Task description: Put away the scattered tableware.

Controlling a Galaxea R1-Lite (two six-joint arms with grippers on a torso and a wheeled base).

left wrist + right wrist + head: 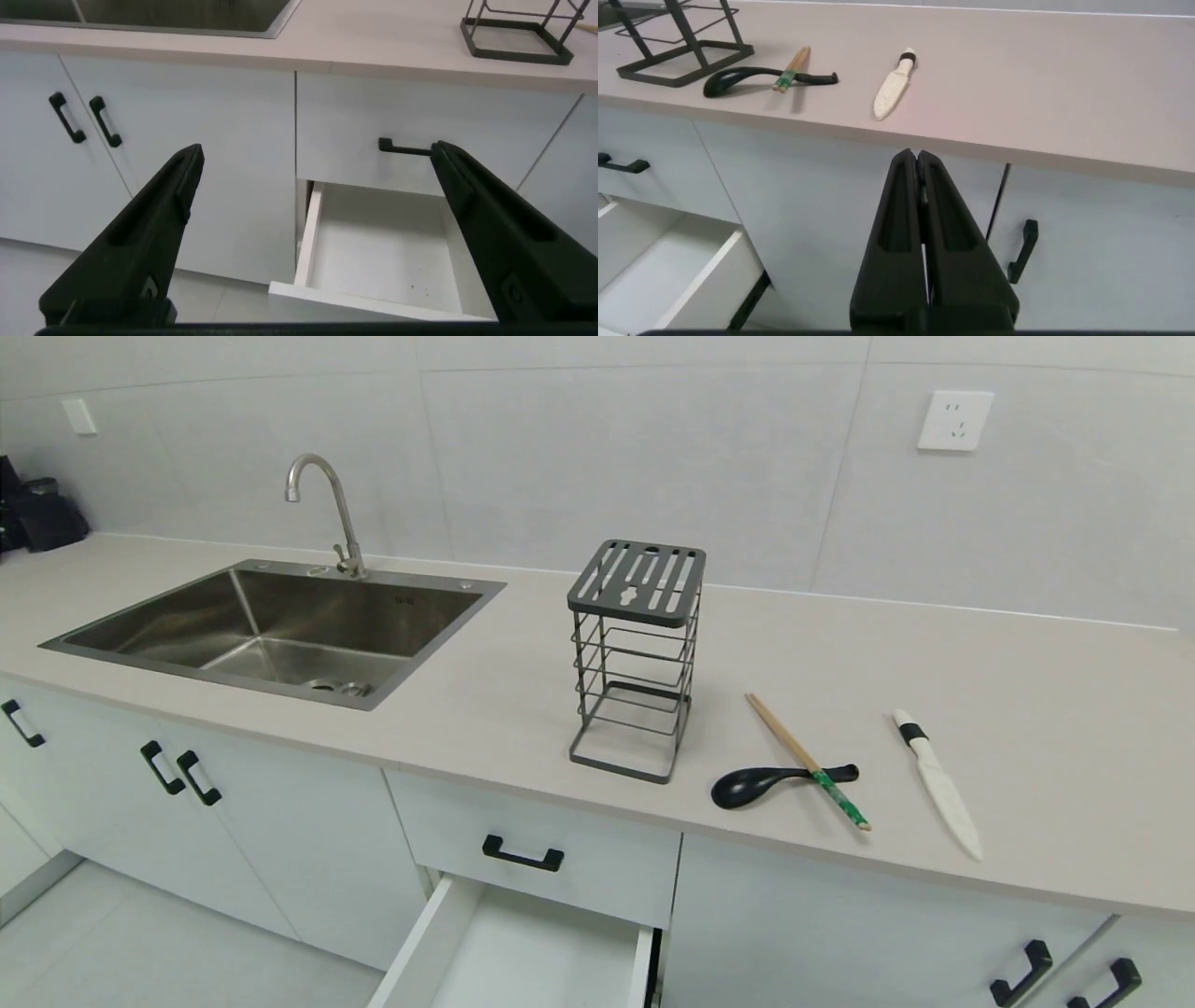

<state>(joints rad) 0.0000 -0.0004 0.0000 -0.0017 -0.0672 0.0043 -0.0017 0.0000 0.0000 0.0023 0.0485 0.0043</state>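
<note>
Black spoon point(738, 82), chopsticks point(794, 70) across its handle, and white knife point(895, 86) lie on the worktop point(1064, 84) ahead of my R fingers point(901, 215), which are pressed shut w/ nothing in them. Wire rack point(677, 47) stands near the spoon. My L fingers point(159, 224) are spread wide, w/ the open drawer point(383, 252) ahead of them.

A kitchen. A pale countertop point(1027, 672) runs along a wall of large grey tiles point(653, 448), with a stainless steel sink point(373, 611) and curved tap point(338, 509) set in. White cabinets point(280, 840) with black handles sit below, one drawer point(523, 957) open. A wire rack point(627, 613), chopsticks point(794, 751), a black spoon point(742, 789) and a white knife point(938, 784) rest on the countertop. A dark object point(47, 518) in the far corner, possibly an appliance, is unclear.
</note>
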